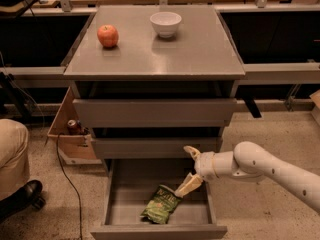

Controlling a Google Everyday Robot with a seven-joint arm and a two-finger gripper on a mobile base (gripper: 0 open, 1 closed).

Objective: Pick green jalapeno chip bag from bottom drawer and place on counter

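The green jalapeno chip bag (161,204) lies on the grey floor of the bottom drawer (159,231), which is pulled out. My gripper (190,168) reaches in from the right on a white arm, over the drawer's right half. Its fingers are spread open, one pale finger (188,185) pointing down at the bag's upper right corner, the other (191,151) up near the middle drawer's front. It holds nothing. The counter (200,49) is the grey top of the cabinet above.
A red apple (107,36) and a white bowl (165,23) stand on the counter's far part. A cardboard box (70,134) with a can sits left of the cabinet. A person's leg and shoe (15,174) are at the far left. A cable (67,184) runs on the floor.
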